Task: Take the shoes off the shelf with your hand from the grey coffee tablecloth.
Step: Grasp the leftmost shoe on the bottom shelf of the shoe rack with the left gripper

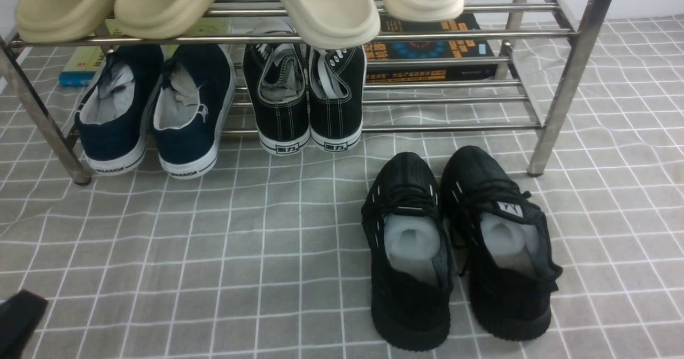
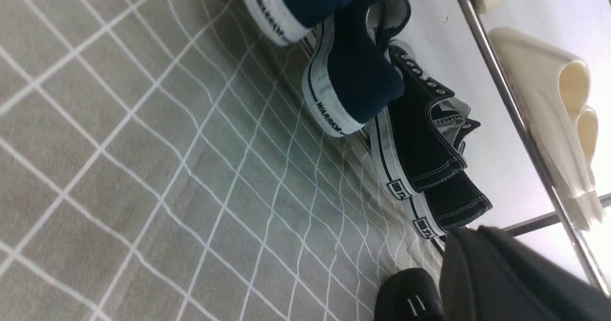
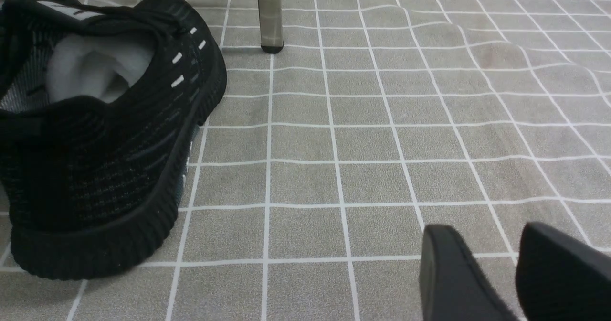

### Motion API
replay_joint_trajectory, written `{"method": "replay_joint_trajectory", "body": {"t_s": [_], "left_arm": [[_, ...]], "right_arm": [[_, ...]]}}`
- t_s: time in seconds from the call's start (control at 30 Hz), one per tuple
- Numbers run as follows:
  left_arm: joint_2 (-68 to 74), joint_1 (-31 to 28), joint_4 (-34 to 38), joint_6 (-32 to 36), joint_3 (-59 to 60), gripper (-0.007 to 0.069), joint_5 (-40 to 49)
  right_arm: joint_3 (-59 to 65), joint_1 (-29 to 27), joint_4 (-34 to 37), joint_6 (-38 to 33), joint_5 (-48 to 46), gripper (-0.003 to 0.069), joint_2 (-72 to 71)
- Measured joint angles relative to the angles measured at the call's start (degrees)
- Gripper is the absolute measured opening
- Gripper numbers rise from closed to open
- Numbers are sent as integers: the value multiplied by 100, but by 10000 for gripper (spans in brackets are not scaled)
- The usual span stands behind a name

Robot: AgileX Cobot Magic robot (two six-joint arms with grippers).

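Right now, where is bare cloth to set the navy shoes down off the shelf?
Widest bare stretch: the grey tablecloth in front of the navy shoes and lace-up sneakers, left of the black trainers. A second patch lies right of the trainers, past the shelf leg. The lower tier's left half is crowded.

Navy shoes (image 2: 363, 84) heels-out on shelf (image 2: 522, 123), beside black sneakers (image 2: 429, 149)

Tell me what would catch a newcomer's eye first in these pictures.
A pair of all-black knit trainers sits alone on the grey checked cloth, in front of the steel shelf. On its lower tier at the left rest navy slip-ons beside black lace-up sneakers, with cream slides on top.
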State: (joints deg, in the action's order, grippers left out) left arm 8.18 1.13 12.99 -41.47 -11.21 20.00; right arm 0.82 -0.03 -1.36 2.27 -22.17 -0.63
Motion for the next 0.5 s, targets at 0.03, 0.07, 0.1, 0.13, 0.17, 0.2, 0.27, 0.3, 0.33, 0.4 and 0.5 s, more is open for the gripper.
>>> {"method": "replay_joint_trajectory", "body": {"t_s": [0.03,0.07,0.1,0.13,0.17,0.2,0.27,0.3,0.33,0.4,0.5], "left_arm": [[443,0,-128,0,-293,1,116],[763,0,-225,0,-464,1,238],[1264,0,-265,-41,-676,1,330],[1687,0,-265,-104,-810,1,384],[2103,0,-252,-168,-916,2,398],[2504,0,-244,-205,-999,6,389],[3109,0,-244,-259,-1131,20,277],[3458,0,-244,-320,-1229,32,194],[3848,0,-244,-387,-1361,53,106],[4333,0,-250,-448,-1698,94,29],[5117,-6,-355,-462,-2384,197,-64]], "right_arm": [[0,0,0,0,0,236,0],[0,0,0,0,0,236,0],[0,0,0,0,0,237,0],[0,0,0,0,0,237,0],[0,0,0,0,0,237,0],[0,0,0,0,0,237,0],[0,3,0,0,0,237,0],[0,0,0,0,0,237,0],[0,0,0,0,0,237,0],[0,0,0,0,0,237,0],[0,0,0,0,0,237,0]]}}
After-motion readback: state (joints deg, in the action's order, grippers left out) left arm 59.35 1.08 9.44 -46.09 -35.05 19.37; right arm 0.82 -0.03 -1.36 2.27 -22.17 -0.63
